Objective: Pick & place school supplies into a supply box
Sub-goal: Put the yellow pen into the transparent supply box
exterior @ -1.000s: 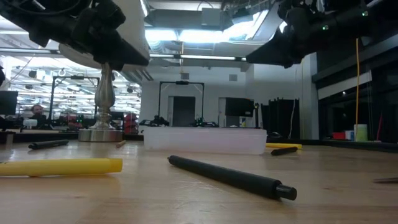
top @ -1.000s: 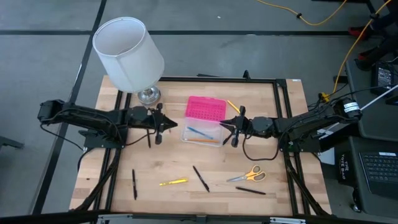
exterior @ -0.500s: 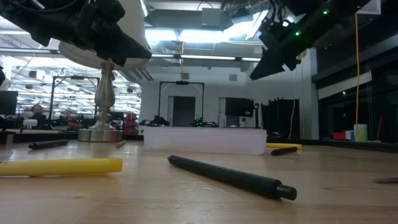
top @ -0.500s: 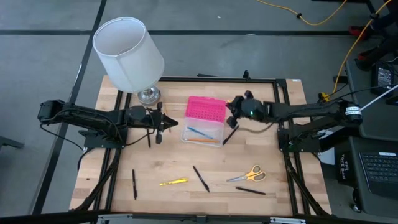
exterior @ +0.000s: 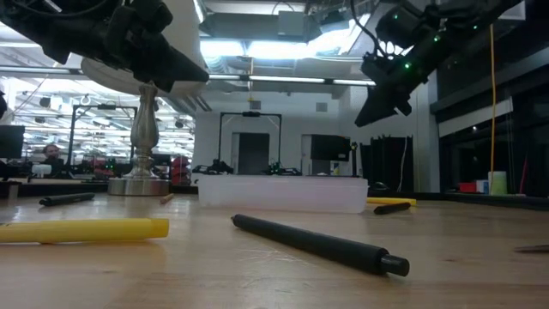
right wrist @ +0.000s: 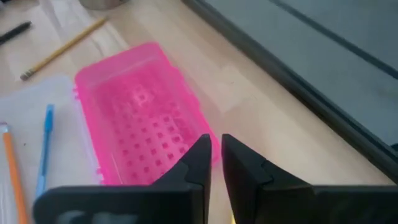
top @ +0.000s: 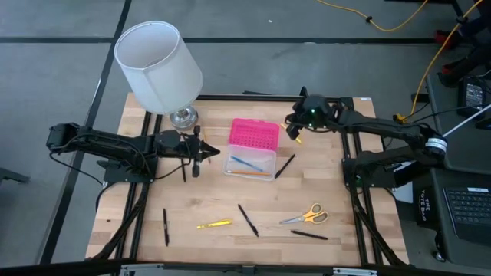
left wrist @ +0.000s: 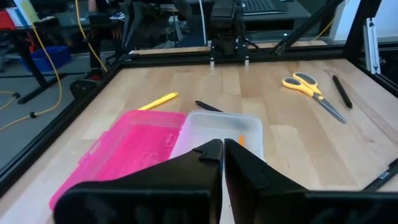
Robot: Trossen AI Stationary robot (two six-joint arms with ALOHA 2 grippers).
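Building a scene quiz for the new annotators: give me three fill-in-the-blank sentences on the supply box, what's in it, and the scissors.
1. The lid of the supply box is bright ____.
2. Inside the clear base lie an orange pencil and a ____ pen.
3. The scissors on the table have ____ handles.

Missing words: pink; blue; yellow
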